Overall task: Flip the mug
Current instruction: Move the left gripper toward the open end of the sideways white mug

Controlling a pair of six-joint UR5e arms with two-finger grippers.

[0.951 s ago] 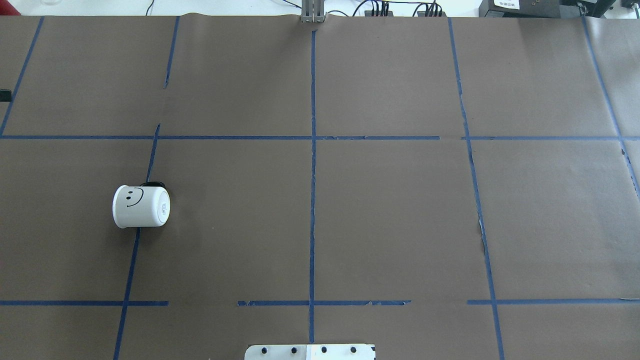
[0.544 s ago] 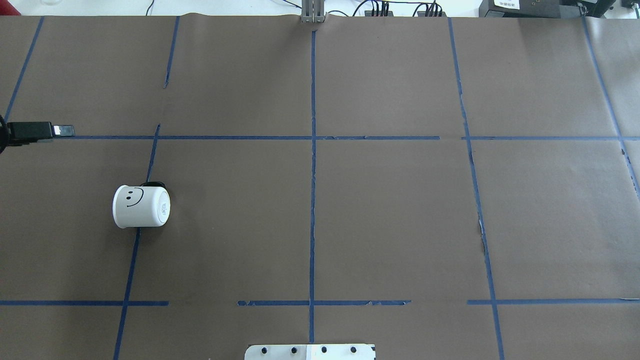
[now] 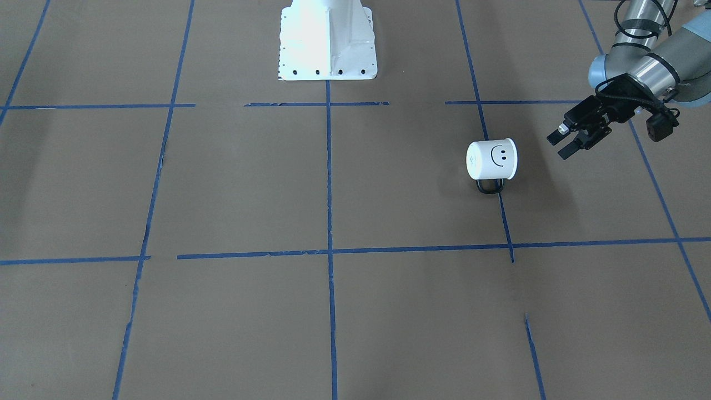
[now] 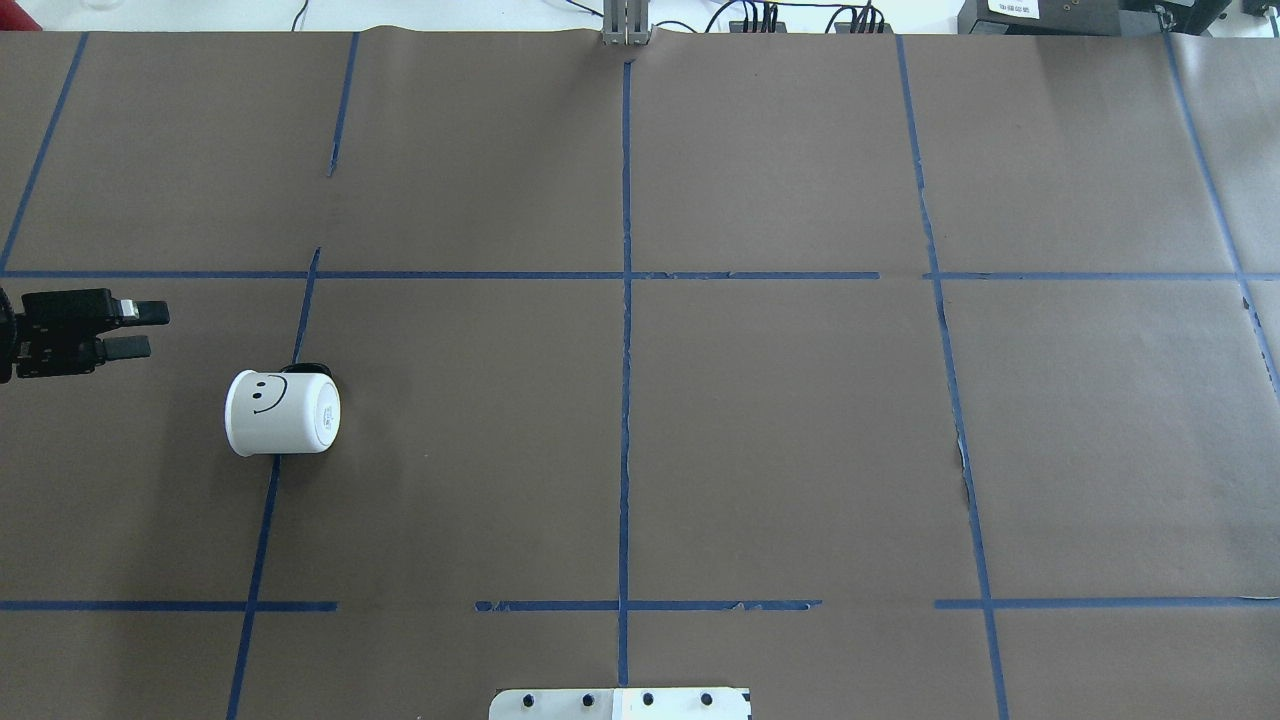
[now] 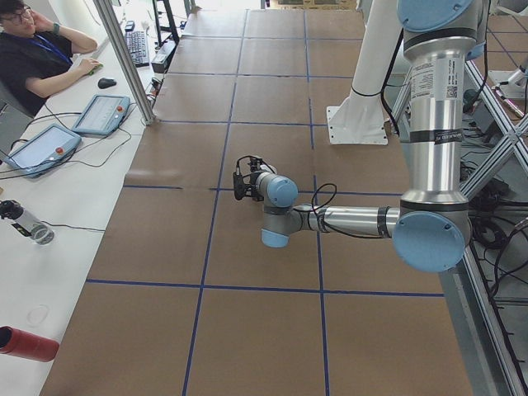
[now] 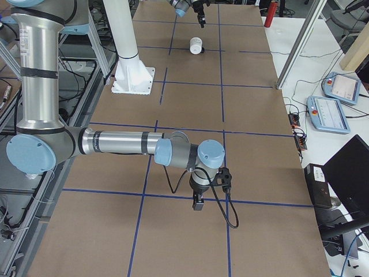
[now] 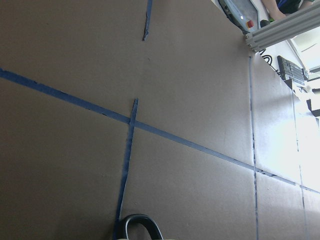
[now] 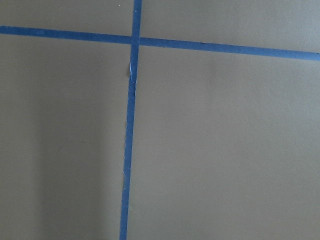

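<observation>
The white mug with a black smiley face lies on its side on the brown paper, base toward the table's middle. Its black loop handle rests on the paper on the far side. It also shows in the front view and small in the exterior right view. The left wrist view shows only the handle. My left gripper is open and empty, to the left of the mug and apart from it; it also shows in the front view. My right gripper points down over bare paper far from the mug; I cannot tell its state.
Blue tape lines divide the brown paper into squares. The robot's white base plate sits at the near edge. In the exterior left view a side table holds tablets and a red bottle, with a seated operator.
My left gripper has come in from the left edge and moved right and nearer, closer to the mug. The mug has not moved.
</observation>
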